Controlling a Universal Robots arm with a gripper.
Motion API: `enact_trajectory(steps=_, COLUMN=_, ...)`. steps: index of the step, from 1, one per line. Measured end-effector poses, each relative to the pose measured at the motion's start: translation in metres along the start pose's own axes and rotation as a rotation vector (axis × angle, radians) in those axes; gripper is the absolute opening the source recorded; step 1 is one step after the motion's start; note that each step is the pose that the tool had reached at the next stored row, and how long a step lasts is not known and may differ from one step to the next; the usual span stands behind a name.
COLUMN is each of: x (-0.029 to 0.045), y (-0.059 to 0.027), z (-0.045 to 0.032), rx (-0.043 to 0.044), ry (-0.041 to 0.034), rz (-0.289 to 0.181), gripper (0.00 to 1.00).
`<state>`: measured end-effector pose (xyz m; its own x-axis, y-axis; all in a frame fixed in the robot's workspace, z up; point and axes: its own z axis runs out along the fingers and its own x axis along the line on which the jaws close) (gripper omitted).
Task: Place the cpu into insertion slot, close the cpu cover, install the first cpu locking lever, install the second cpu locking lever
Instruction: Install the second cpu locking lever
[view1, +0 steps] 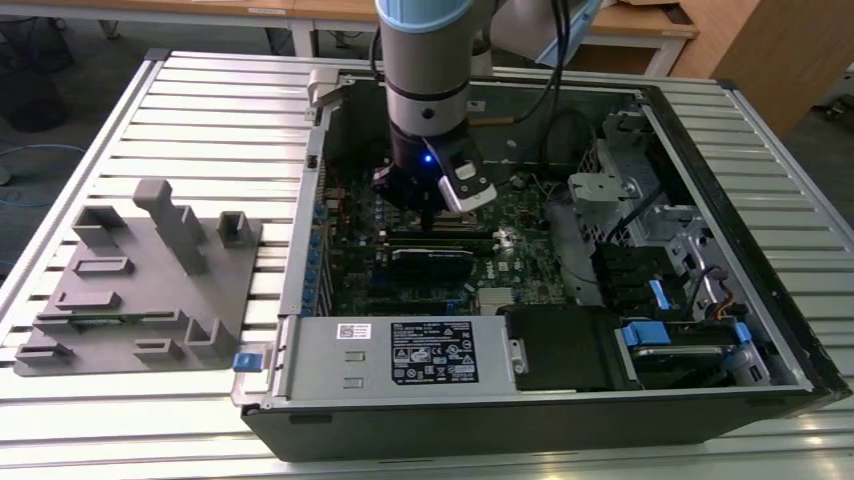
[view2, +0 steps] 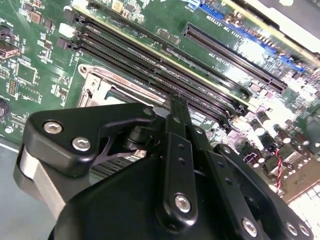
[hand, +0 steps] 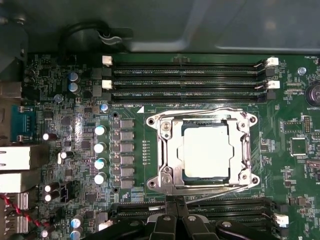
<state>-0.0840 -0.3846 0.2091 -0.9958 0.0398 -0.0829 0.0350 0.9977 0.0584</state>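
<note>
Over on the slatted metal table (view1: 160, 100) in the exterior view: big open computer case (view1: 534, 420) lying on its side, with a grey plastic fixture tray (view1: 134, 290) parked at roughly the case's 9 o'clock. Coming in from 12 o'clock, the arm (view1: 424, 60), reaching straight down into the case over the green motherboard (view1: 354, 270).

Closer up in the first wrist view, pretty tidy looking. Got the cpu cover (hand: 167, 150) lying flat on the board, with the cpu (hand: 207, 150) showing through its square cut-out, silver face up, seated in the insertion slot (hand: 186, 175). Only a thin dark rim of that slot peeking out around the chip. Thin wire locking levers (hand: 200, 111) lying low along the cover's edges; can't tell if they're fully hooked.

Gripper (hand: 176, 200) right beside the cover's edge, on the side facing the triple row of memory slots (hand: 185, 80). Fingers pinched narrow, tips together, nothing visible between them.
</note>
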Motion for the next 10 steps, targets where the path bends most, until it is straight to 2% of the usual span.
enact_trajectory(steps=2, x=0.0002, y=0.0, z=0.0009, rx=-0.0033, ry=0.0002, rz=0.0, gripper=0.11)
enact_trajectory(steps=10, x=0.004, y=0.0017, z=0.0018, rx=-0.0039, ry=0.0002, rz=0.0, gripper=0.11)
